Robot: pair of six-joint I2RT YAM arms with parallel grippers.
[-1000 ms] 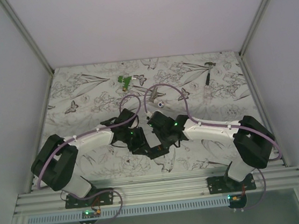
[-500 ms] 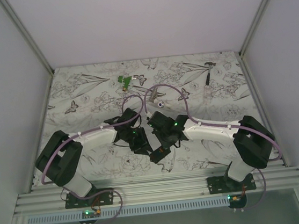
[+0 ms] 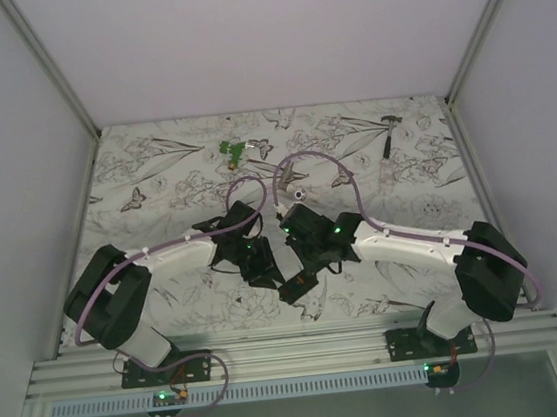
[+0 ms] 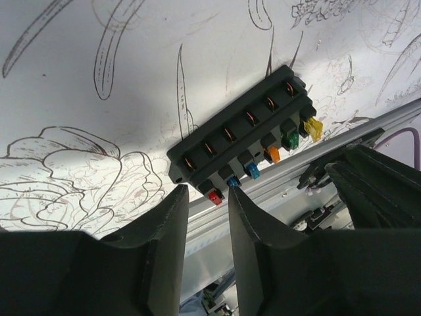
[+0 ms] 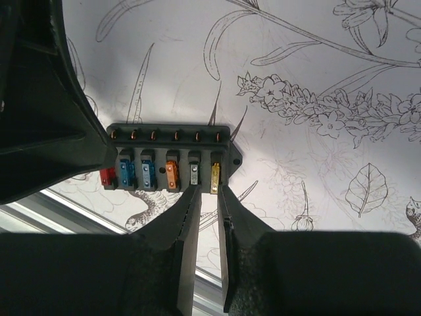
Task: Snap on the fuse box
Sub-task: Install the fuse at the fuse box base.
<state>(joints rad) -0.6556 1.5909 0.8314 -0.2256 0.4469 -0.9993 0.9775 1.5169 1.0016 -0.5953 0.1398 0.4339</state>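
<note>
Fuse box (image 3: 298, 289) lies on the table (image 3: 156, 192) by the front rail (image 3: 294, 348), between both grippers. Left gripper (image 4: 207, 194): fingers slightly parted, empty, tips at the red-fuse end. Right gripper (image 5: 208, 192): narrow gap, empty, tips at the yellow-fuse end, contact unclear. Green clip (image 3: 235, 152), hammer (image 3: 389, 133) and grey metal piece (image 3: 288, 175) sit well apart at the far side.

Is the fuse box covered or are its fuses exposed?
Exposed: the fuse box lies face-up, coloured fuses showing in both wrist views.

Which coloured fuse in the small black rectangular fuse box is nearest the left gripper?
The red fuse, at the row's end right by the left gripper; the other fuses lie farther along.
</note>
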